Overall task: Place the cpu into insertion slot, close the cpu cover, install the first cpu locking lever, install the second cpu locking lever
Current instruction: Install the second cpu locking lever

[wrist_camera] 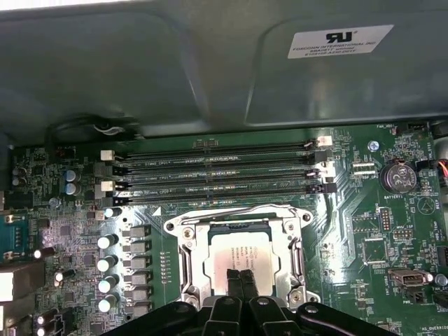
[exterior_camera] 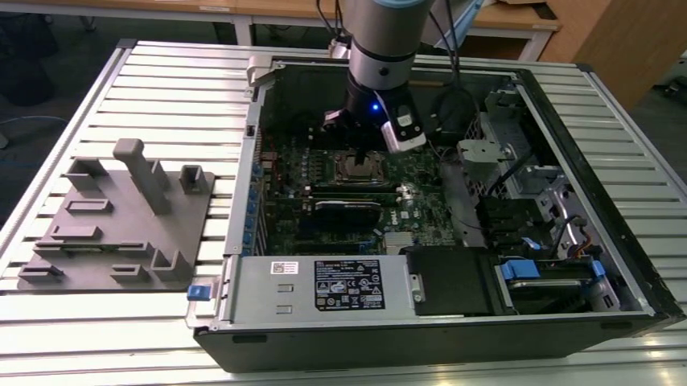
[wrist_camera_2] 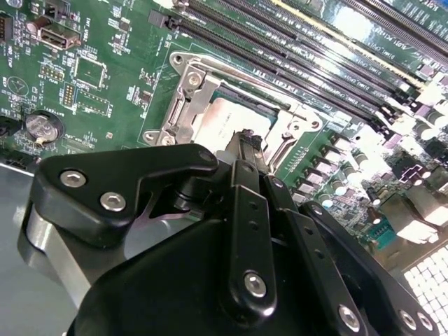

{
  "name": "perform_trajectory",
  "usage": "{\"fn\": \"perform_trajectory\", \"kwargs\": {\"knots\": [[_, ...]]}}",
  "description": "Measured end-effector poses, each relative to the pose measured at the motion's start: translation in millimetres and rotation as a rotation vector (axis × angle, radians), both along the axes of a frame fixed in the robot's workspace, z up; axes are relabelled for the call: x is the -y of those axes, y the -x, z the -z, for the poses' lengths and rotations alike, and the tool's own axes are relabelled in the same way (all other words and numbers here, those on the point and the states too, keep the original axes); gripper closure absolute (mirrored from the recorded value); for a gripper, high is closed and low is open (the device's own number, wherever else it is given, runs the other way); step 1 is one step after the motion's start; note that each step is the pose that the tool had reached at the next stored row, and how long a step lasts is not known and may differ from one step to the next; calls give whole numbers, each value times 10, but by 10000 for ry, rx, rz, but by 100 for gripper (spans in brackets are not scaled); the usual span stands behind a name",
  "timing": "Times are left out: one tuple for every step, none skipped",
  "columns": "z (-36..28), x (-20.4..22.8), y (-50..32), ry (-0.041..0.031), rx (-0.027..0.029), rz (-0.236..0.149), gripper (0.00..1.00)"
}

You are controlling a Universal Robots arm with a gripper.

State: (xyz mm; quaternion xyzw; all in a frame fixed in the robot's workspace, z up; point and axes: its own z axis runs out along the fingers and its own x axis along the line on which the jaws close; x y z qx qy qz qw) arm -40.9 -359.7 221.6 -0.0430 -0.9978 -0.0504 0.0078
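The cpu point(wrist_camera: 241, 253) is a silvery square chip lying in the insertion slot point(exterior_camera: 359, 170) on the green motherboard point(wrist_camera: 364, 231). The cpu cover point(wrist_camera: 187, 246), a silver metal frame, lies flat around it, and the chip shows through its window. In the second wrist view the cpu point(wrist_camera_2: 227, 115) shows inside the cpu cover point(wrist_camera_2: 183, 99). My gripper point(wrist_camera: 240, 278) is shut with nothing between its black fingers. Its tips are right over the chip's edge, and I cannot tell whether they touch. In the exterior view the gripper point(exterior_camera: 359, 149) hangs straight over the slot inside the open computer case.
Long black memory slots point(wrist_camera: 217, 175) run beside the socket, under the grey case wall point(wrist_camera: 175, 77). Capacitors point(wrist_camera: 108, 262) stand along one side. In the exterior view, a grey fixture block point(exterior_camera: 118, 217) sits on the slatted table at the left; a power supply point(exterior_camera: 322, 285) and drive bays point(exterior_camera: 536, 273) fill the case front.
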Motion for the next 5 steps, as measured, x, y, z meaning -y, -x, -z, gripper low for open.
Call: {"fn": "perform_trajectory", "kwargs": {"knots": [[0,0,0,0,0,0,89],[-6,0,0,2,-1,0,89],[-11,0,0,3,-1,0,89],[-12,0,0,2,-1,0,89],[-12,0,0,2,-1,0,89]]}}
